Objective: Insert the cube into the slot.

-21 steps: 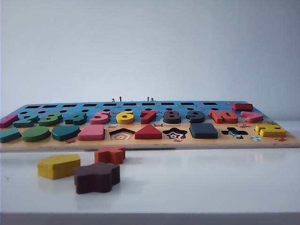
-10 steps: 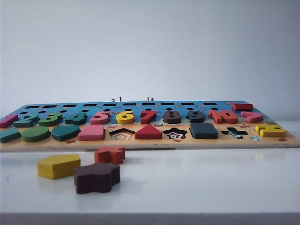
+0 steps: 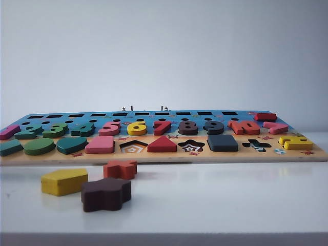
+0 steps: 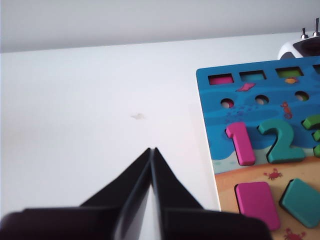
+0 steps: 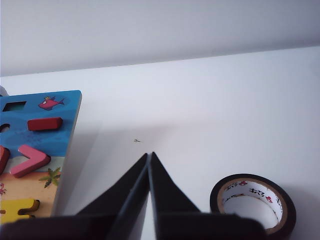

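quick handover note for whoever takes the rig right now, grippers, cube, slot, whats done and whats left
Left gripper: shut, empty, over bare table off the board's number-1 end.
Right gripper: shut, empty, over bare table off the board's other end, near a tape roll.
Cube: seated flat in the board's front row, between the star recess and cross recess. It covers the slot.
Done: the insert looks complete.
Left: nothing obvious for this task. Pentagon, flower and orange star blocks lie loose in front of the board.

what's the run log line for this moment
dark navy square wooden block: seated in board slot | left hand: shut, empty, over table | right hand: shut, empty, over table
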